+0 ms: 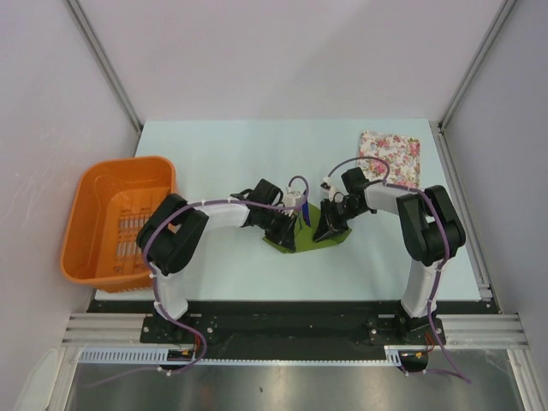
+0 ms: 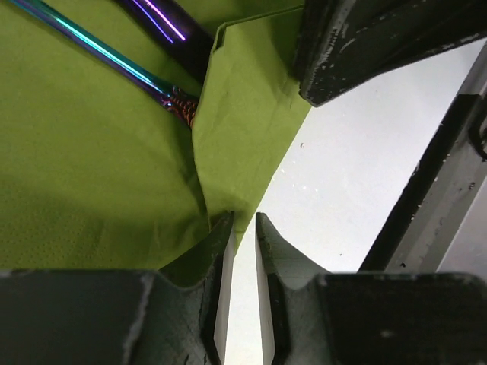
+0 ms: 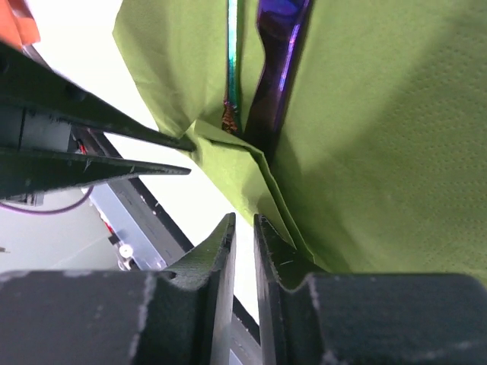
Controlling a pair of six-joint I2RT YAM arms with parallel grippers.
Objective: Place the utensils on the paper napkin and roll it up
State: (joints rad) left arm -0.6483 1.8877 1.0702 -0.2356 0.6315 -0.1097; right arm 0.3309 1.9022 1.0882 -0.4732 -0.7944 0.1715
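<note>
Left wrist view showed the paper napkin (image 2: pixel 91 152) lying green and mostly flat, with one edge folded up over the ends of the utensils (image 2: pixel 114 57). The utensils lay side by side on the napkin, their shiny blue-purple handles partly under that fold. Seen from the top, the napkin sat in the middle of the table (image 2: pixel 342 175), between the two arms.

The left claw (image 2: pixel 243 220) was right at the folded edge. Its fingers were close together with a thin gap, and white table showed through, so it was loose and not pinching paper. The right claw (image 3: pixel 243 220) sat at the same fold from the right side, also a little apart and holding nothing.

The job in hand looked like starting the roll. To do it well, both claws should pinch the same edge, lift it only a little, and turn it over the utensils together so the roll stays straight. The paper is thin and could tear if tugged.

The orange basket (image 1: pixel 128 163) on the left and the flowery pad (image 1: pixel 390 158) at the far right were well apart.
</note>
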